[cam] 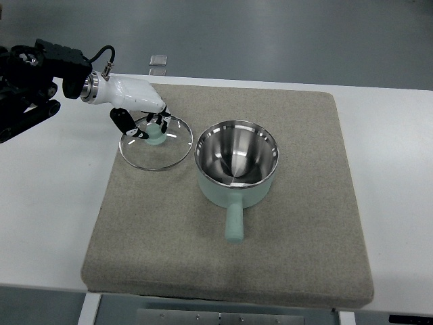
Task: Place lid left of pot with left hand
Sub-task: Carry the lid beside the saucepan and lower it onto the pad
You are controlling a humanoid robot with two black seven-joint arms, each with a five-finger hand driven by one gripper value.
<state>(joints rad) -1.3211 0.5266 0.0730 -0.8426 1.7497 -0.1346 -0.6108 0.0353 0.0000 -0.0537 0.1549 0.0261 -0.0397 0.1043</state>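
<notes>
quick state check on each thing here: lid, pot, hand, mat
round glass lid with mint green knob: off the pot, held by the left hand just above the mat left of the pot, knob up
mint green steel-lined pot: uncovered, empty, upright, handle pointing to the near edge
left hand: over the lid, fingers curled around the knob
grey square mat: flat on the white table

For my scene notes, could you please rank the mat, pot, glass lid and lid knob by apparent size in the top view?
1. Mat
2. Pot, counting its handle
3. Glass lid, nearly matching the pot's bowl
4. Lid knob, partly hidden by the left hand
</notes>
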